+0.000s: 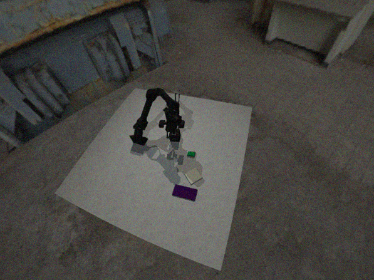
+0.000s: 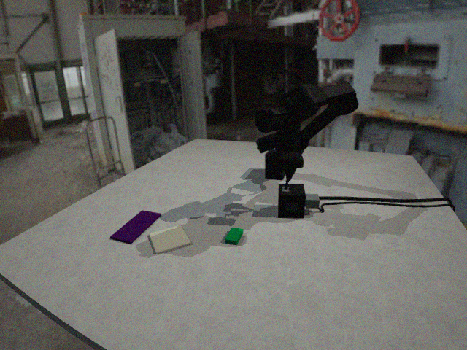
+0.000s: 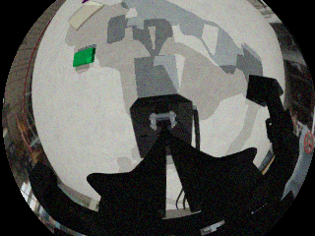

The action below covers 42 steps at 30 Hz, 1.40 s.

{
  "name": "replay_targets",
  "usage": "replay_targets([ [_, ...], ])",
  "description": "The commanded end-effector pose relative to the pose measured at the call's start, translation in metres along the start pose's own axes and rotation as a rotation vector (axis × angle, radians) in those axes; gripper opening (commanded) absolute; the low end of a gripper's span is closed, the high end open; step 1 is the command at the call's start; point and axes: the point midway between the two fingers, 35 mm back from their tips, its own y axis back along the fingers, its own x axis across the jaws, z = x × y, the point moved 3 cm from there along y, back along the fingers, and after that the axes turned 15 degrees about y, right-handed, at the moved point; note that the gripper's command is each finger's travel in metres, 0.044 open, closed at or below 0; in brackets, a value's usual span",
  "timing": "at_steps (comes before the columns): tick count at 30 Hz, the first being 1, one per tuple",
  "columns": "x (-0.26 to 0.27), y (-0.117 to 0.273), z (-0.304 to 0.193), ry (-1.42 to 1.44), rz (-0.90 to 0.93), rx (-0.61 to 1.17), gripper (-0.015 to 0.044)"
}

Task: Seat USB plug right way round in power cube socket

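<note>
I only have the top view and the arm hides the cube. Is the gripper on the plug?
Observer: Yes. In the wrist view the gripper is shut on the USB plug at the top of the power cube.
Operator: How does the gripper sit over the cube?
Observer: In the exterior view the fingers point straight down onto the cube's top face.
Operator: Anything close to the cube that I could knock?
Observer: A grey block sits against the cube's side, with black cables running from it to the table edge. The green block lies apart, nearer the camera.
</note>
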Motion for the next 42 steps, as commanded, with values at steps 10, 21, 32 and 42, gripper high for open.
replay_targets([
  [10,-0.0002,-0.0021,-0.0008,-0.003,0.004,0.002,0.0000],
  [21,-0.0002,-0.0034,-0.0008,-0.003,0.004,0.002,0.0000],
  [32,-0.0002,-0.0048,-0.0008,-0.002,0.004,0.002,0.0000],
  [42,-0.0002,-0.0053,-0.0008,-0.002,0.004,0.002,0.0000],
])
